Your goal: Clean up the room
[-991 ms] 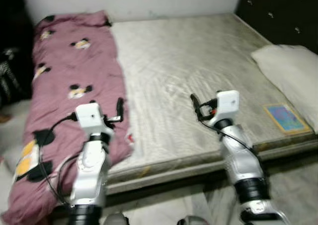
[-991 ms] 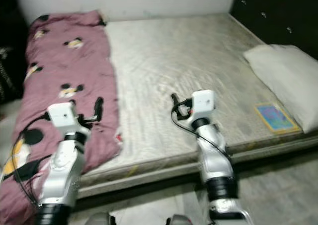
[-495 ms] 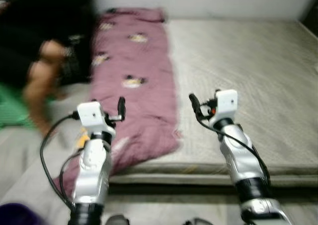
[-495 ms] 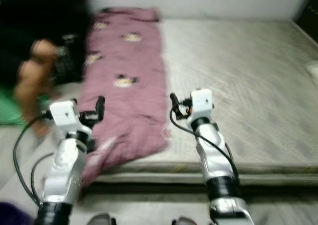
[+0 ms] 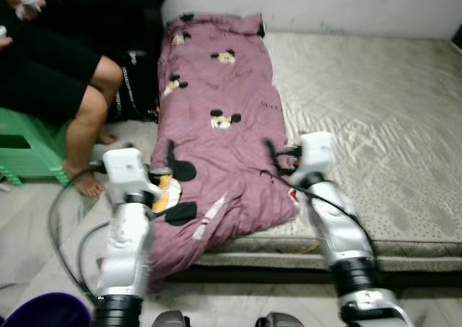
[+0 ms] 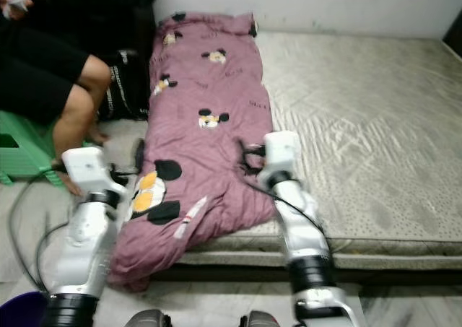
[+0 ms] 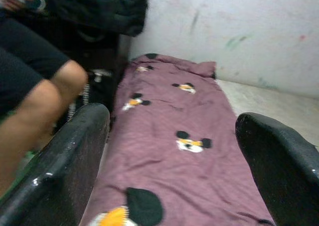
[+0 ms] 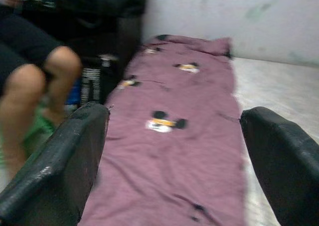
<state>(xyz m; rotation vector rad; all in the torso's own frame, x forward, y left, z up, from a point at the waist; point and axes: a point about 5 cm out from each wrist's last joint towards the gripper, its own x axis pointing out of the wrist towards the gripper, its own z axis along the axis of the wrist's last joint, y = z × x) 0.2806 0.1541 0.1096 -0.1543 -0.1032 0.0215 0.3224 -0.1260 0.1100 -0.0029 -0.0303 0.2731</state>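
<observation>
Left eye view: a mauve quilt printed with cartoon mouse faces [image 5: 220, 118] lies lengthwise along the left edge of a bare grey quilted mattress [image 5: 375, 118], its near end drooping over the bed's front corner toward the pale floor [image 5: 29, 226]. Small dark lettering is scattered across the fabric, too blurred to read. The left hand [image 5: 170, 169] is raised just off the quilt's near left edge, and the left wrist view shows its black fingers [image 7: 75, 156] spread wide with the quilt beyond them. The right hand [image 5: 274, 157] hangs over the quilt's right border, fingers likewise spread in the right wrist view, pinching nothing. A person in black shorts [image 5: 43, 74] sits on a green plastic stool [image 5: 25, 150] beside the bed, bare leg [image 5: 86, 132] down to the floor. A purple rim [image 5: 43, 314] shows at the near left corner. Compared with a second ago, the camera has swung left: pillow and picture book are gone from view, and the person and stool have come in.
</observation>
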